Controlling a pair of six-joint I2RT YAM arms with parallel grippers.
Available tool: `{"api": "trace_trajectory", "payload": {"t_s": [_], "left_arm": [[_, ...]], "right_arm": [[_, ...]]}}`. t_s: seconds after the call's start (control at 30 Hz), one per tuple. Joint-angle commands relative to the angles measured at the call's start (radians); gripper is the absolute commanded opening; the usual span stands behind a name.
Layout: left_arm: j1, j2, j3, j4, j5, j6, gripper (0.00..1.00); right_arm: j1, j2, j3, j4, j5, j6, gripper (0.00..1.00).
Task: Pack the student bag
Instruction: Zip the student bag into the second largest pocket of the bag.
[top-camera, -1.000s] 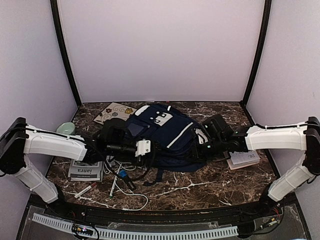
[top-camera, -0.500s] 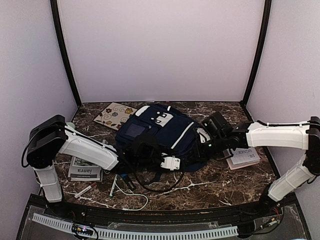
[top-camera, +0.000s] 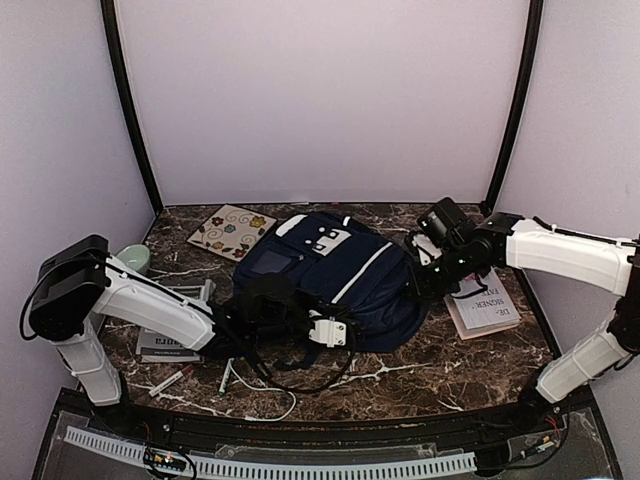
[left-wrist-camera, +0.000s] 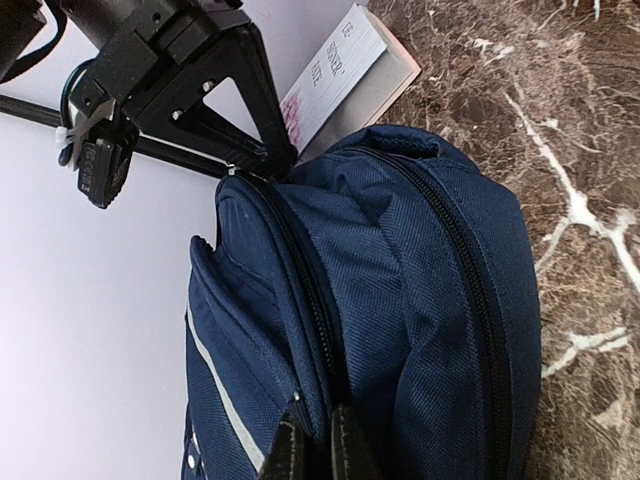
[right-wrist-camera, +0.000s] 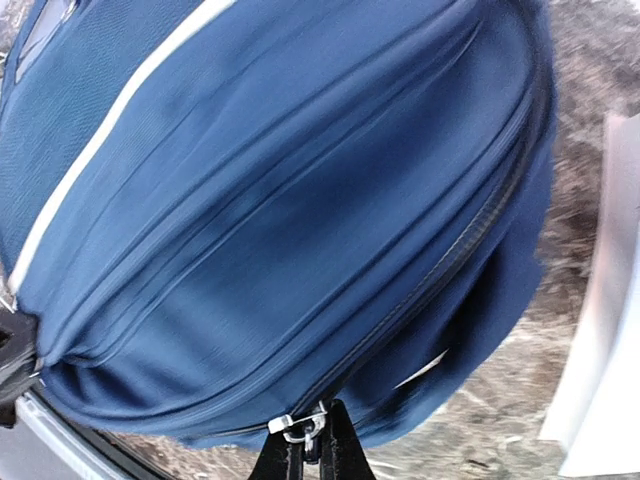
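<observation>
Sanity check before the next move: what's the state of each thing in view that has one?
student bag: lying flat on the table, visible zippers closed.
left pincer: shut on the student bag at a zipper seam.
right pincer: shut on the zipper pull.
booklet: closed, flat beside the bag.
green bowl: upright.

Top view looks down; close wrist views, right apparently blurred, share the student bag (top-camera: 360, 285).
</observation>
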Motion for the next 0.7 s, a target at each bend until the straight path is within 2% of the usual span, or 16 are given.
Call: {"api": "trace_trajectory", "payload": {"t_s": [0.0,0.2,0.37,0.47,0.53,0.63,0.67], "left_arm": [[0.02,-0.144,-0.14,-0.105,0.011,-0.043,0.0],[0.02,-0.327,-0.229,-0.206,0.165,-0.11,0.0],[0.02,-0.436,-0.319,-0.206,0.173,-0.137,0.0],[0.02,-0.48,-0.347,-0.224,0.231,-0.184,0.0],[0.021,-0.481,-0.371,-0.19,0.268,-0.234,0.0],[0.02,-0.473,-0.393,-0.155,0.243,-0.325,0.01],[0.02,-0.474,-0.394,-0.159,0.22,-0.361,0.15]], "right_arm": [[-0.125,-0.041,0.074,-0.218,0.405,-0.061,0.0],[-0.172,0.077,0.161,-0.219,0.578,-0.149,0.0],[-0.23,0.165,0.238,-0.189,0.583,-0.234,0.0],[-0.26,0.223,0.282,-0.129,0.595,-0.288,0.0],[-0.269,0.251,0.292,-0.092,0.561,-0.304,0.0],[-0.245,0.248,0.249,-0.037,0.39,-0.313,0.0],[-0.228,0.224,0.206,0.002,0.328,-0.315,0.0]]}}
